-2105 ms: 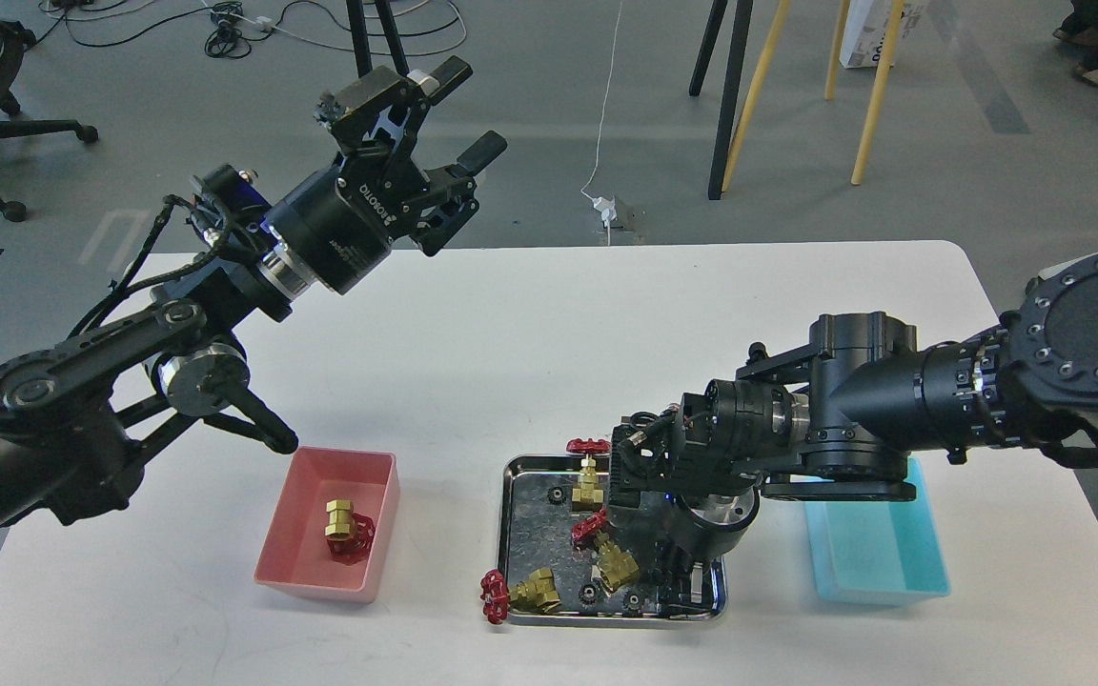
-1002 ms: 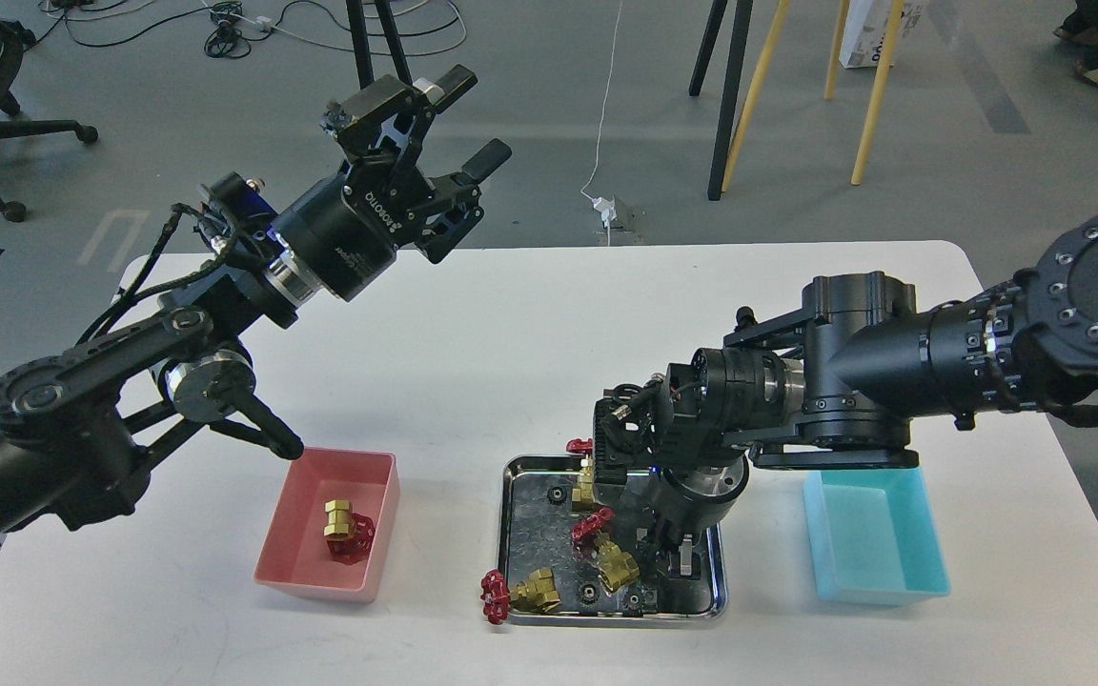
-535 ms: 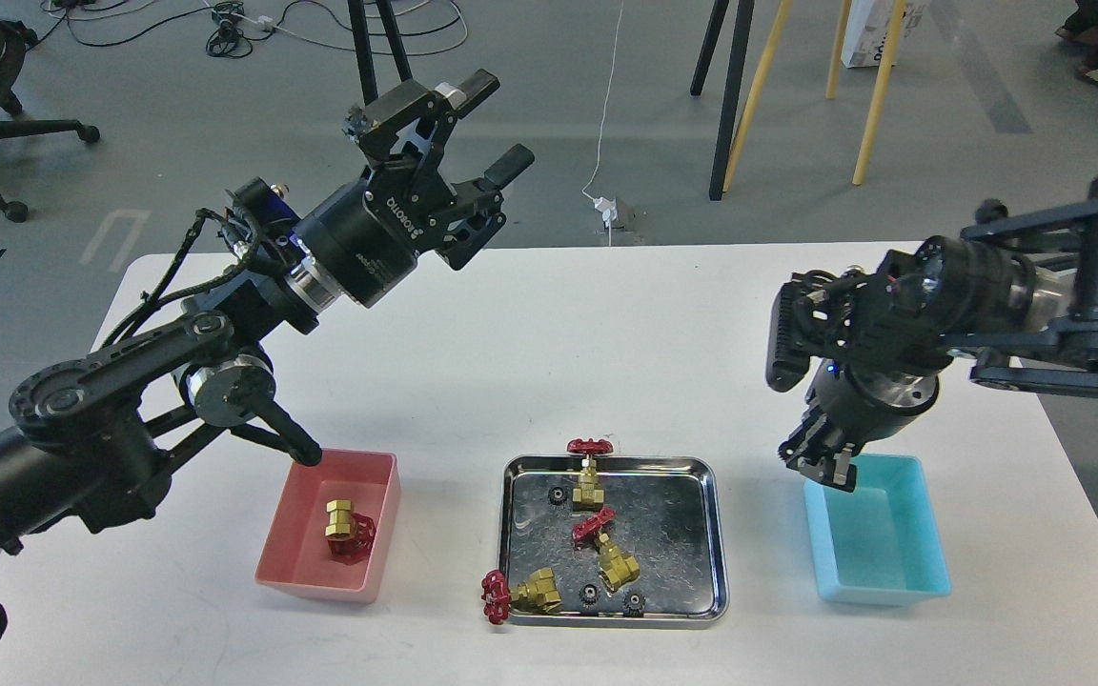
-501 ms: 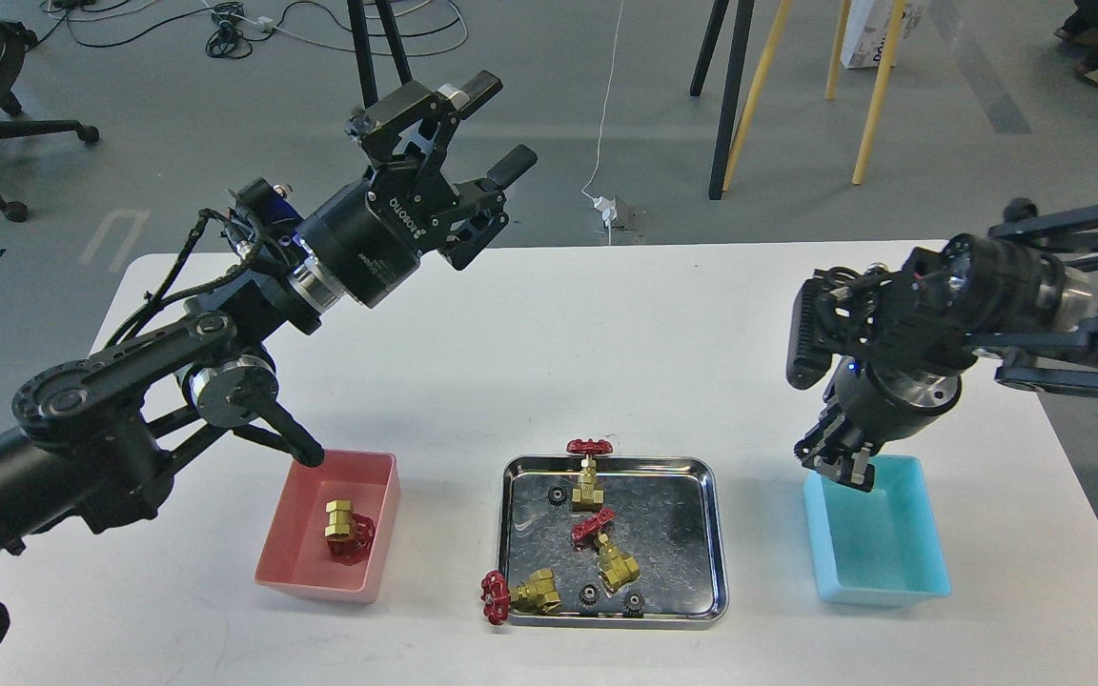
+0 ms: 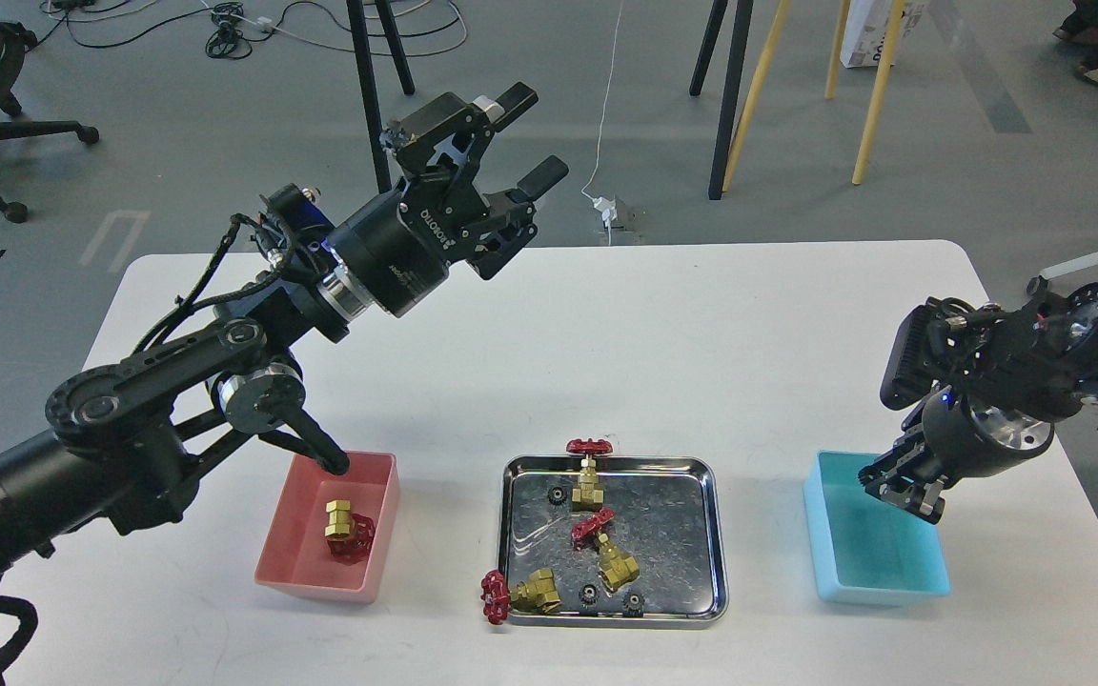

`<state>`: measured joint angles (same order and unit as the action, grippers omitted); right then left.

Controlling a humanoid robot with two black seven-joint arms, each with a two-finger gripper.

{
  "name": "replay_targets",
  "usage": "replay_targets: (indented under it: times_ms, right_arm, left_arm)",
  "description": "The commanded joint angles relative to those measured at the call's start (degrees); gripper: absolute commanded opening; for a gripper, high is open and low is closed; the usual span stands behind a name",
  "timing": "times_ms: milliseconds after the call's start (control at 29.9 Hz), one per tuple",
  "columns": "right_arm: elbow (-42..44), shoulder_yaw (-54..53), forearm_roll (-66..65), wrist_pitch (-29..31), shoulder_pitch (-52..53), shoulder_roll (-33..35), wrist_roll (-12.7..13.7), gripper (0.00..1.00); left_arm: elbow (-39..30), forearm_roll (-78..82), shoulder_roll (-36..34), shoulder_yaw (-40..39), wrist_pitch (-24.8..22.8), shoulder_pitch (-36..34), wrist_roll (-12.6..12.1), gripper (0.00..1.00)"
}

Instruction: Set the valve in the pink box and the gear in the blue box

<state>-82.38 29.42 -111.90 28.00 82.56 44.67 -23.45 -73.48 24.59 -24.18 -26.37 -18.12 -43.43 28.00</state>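
One brass valve [image 5: 347, 529] with a red handwheel lies in the pink box [image 5: 306, 486] at the front left. Three more valves [image 5: 606, 554] lie in the steel tray [image 5: 716, 534], with three tiny black gears [image 5: 590, 595] among them. The blue box [image 5: 878, 557] stands at the front right and I see nothing lying in it. My left gripper [image 5: 530, 135] is open and empty, high over the table's far edge. My right gripper [image 5: 904, 488] hangs over the blue box's upper right part. Its fingers are dark and close together, and anything between them is hidden.
One valve's red handwheel [image 5: 494, 596] hangs over the tray's front left edge. Another handwheel [image 5: 589, 445] rests on the tray's back rim. My left arm's elbow link [image 5: 315, 448] reaches down to the pink box's back wall. Stand legs and cables lie beyond the table.
My right gripper has lifted out of the steel tray and swung right to over the blue box. My left arm has drifted right, still open.
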Motion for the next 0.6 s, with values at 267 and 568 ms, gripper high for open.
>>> replay_targets:
  times_ms: [267, 568]
  right_arm:
    - [3.00, -16.55, 1.42, 0.00, -3.71, 4.45, 0.42, 0.99]
    - [23.81, -50.05, 33.00, 0.00, -15.23, 4.83, 0.42, 0.99]
  left_arm:
    - [1.93, -0.07, -0.43, -0.70, -0.42, -0.69, 0.00, 0.72]
    - [12.38, 0.10, -2.27, 0.70, -9.88, -8.59, 0.00, 0.74]
